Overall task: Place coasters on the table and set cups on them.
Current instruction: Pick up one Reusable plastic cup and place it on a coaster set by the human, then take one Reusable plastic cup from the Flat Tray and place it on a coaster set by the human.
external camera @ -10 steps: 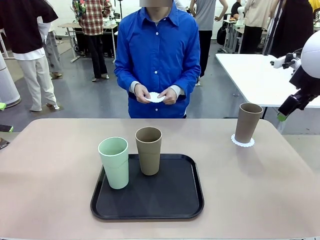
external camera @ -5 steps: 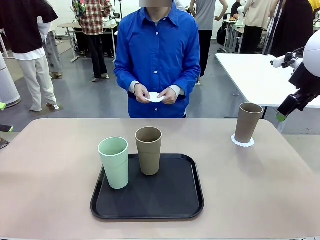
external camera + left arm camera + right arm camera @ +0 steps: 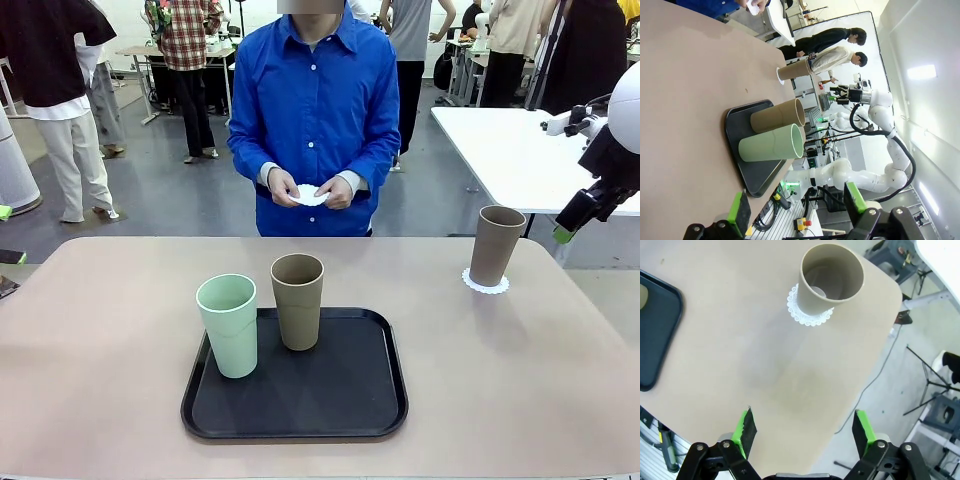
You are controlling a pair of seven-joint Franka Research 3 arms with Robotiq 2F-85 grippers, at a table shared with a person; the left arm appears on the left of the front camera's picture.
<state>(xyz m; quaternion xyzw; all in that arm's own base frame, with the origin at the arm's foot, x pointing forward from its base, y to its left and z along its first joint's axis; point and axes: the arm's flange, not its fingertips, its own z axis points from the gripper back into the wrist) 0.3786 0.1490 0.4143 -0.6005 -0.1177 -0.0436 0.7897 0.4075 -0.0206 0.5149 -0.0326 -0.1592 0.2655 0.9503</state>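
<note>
The left pincer (image 3: 795,212) is on the left, jaws spread wide and holding nothing, and faces across the surface (image 3: 100,340) toward the black tray (image 3: 345,390). The mint-green cup (image 3: 229,325) stands upright on the left part of that tray. Just beside it to the right and a little farther back stands the tan cup on the tray (image 3: 298,300). Neither of these two has a coaster under it yet. Near the middle, beyond the far edge, the person's hands (image 3: 338,192) hold a white paper doily (image 3: 311,196) above the floor, not yet laid down. Well to the right, near the far right corner of the surface, the second tan cup (image 3: 496,245) sits upright and centred on a laid doily (image 3: 485,284), so one place of three looks finished. The right pincer (image 3: 804,427) hovers above that corner, jaws wide apart and empty, clear of the cup. The cups look empty, light and stiff, with a matte wall that the green pads should grip without slipping. They taper toward the base, so a side hold around the middle of the wall seems safest. A hold near the rim could tip such a tall, narrow-footed thing. The doilies are thin, limp paper and lie flat, so they are awkward to pinch off the surface and likely to slide if a cup drags across them. Each cup is better lowered straight down onto its doily.
</note>
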